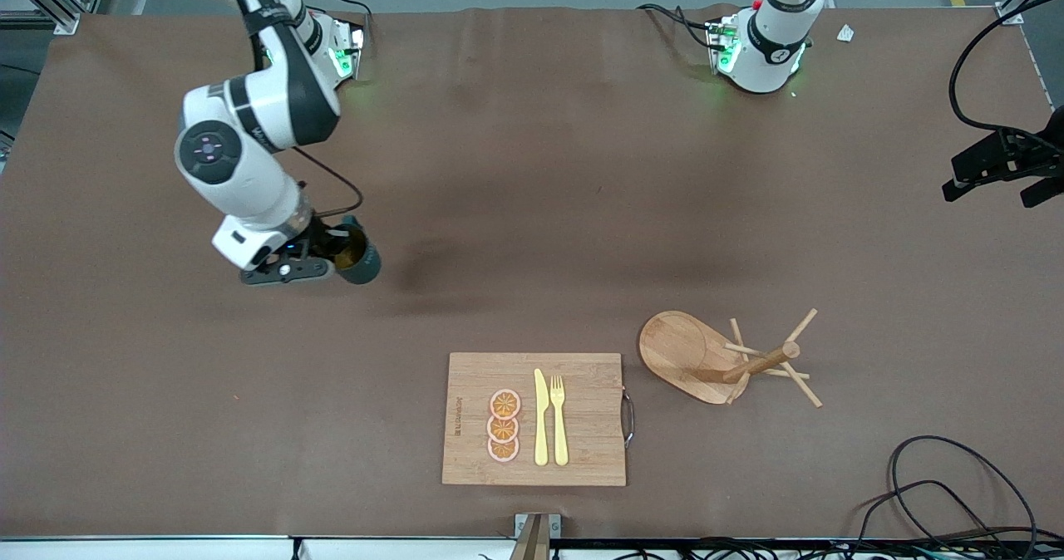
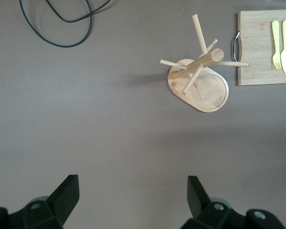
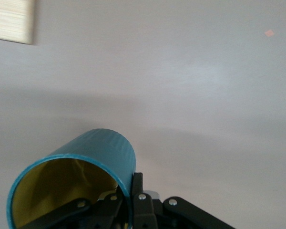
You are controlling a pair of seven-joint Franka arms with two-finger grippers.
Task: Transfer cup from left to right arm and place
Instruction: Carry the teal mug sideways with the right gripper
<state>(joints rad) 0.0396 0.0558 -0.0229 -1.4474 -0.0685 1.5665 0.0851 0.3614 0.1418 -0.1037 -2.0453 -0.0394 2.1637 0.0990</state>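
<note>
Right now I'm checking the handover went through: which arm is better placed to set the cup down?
The right arm. Its gripper is shut on the cup's rim, over bare table at its own end. The left gripper hangs open and empty, high above bare table.

I saw small dark print along one edge of the cutting board (image 1: 534,419), but I could not read it.

Teal ribbed cup (image 3: 93,157), yellowish inside; yellow cutlery (image 1: 550,417), seemingly plastic.
</note>
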